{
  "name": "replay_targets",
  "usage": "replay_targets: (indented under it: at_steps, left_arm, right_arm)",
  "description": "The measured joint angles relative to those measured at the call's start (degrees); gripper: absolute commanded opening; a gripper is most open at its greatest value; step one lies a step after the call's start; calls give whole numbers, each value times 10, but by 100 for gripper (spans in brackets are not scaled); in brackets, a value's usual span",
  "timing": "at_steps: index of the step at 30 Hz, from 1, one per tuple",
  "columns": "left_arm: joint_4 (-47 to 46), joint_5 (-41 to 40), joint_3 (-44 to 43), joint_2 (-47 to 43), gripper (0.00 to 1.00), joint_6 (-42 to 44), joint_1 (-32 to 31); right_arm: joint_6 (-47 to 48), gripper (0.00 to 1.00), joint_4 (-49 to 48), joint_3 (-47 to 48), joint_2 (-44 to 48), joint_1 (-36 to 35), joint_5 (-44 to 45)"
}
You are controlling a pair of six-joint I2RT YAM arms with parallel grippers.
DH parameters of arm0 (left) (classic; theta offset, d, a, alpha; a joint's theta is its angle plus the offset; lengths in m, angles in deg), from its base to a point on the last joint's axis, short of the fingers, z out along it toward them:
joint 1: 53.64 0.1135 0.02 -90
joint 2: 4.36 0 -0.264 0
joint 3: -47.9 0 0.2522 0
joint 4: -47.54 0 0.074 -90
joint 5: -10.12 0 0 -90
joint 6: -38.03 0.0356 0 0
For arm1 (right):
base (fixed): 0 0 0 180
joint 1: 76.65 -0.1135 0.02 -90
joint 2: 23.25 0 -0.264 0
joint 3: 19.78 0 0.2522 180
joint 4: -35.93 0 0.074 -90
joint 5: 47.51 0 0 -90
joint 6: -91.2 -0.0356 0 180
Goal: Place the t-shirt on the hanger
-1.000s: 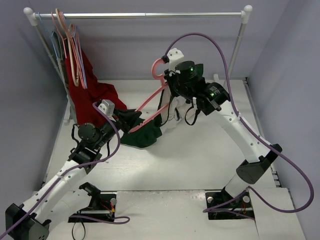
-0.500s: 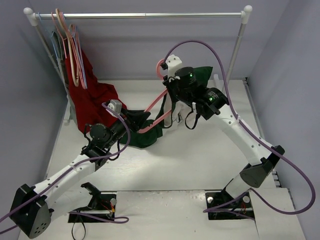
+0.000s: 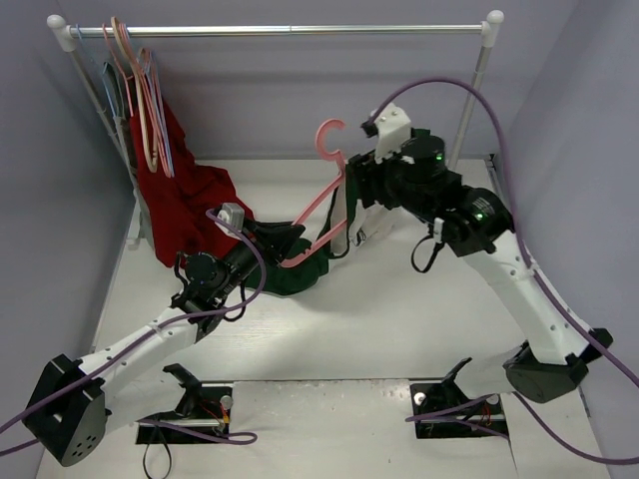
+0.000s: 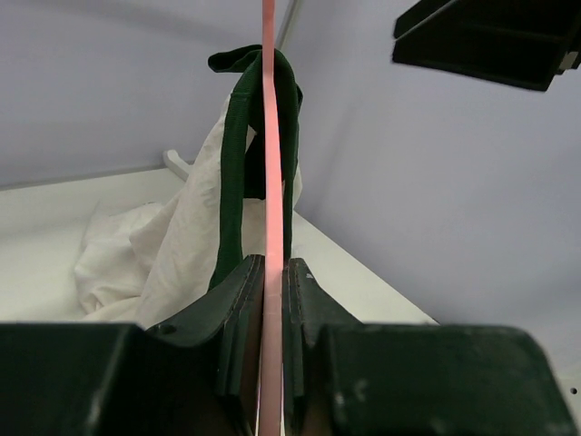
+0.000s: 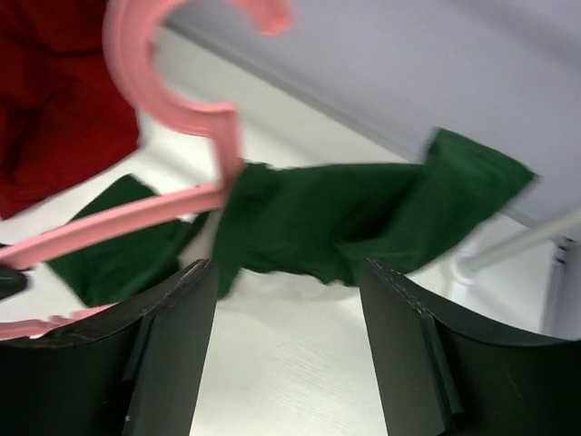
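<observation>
Left gripper (image 4: 272, 295): clenched on the pink hanger (image 4: 269, 163), its thin bar pinched flat between the fingers.
Right gripper (image 5: 289, 277): fingers spread wide, and I see nothing in them.
Hanger: runs straight out from the left fingers, with its hook up and left of the right gripper.
T-shirt (image 4: 177, 245): the green neckband is looped over the bar just past the left fingertips (white body sagging to one side). Green cloth lies ahead of the right gripper.
Red garment (image 3: 185, 190): beside the left arm.

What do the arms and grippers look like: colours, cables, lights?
Both the left arm and right arm have white links, black joints and a looping purple cable. Green lights glow on the right one. The left gripper and right gripper have dark, flat fingers.
</observation>
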Motion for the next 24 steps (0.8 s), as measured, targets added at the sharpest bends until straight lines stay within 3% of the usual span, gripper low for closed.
replay_targets:
  at_steps: [7, 14, 18, 24]
  left_arm:
    - [-5, 4, 0, 1, 0, -3, 0]
    - [18, 17, 0, -22, 0, 0, 0]
    - [30, 23, 0, -30, 0, 2, 0]
    - [54, 31, -1, -41, 0, 8, 0]
  right_arm:
    - [75, 64, -4, -40, 59, 133, -64]
    - [173, 73, -30, -67, 23, 232, -209]
    - [214, 80, -42, -59, -15, 240, -271]
    - [253, 83, -46, -35, -57, 232, -360]
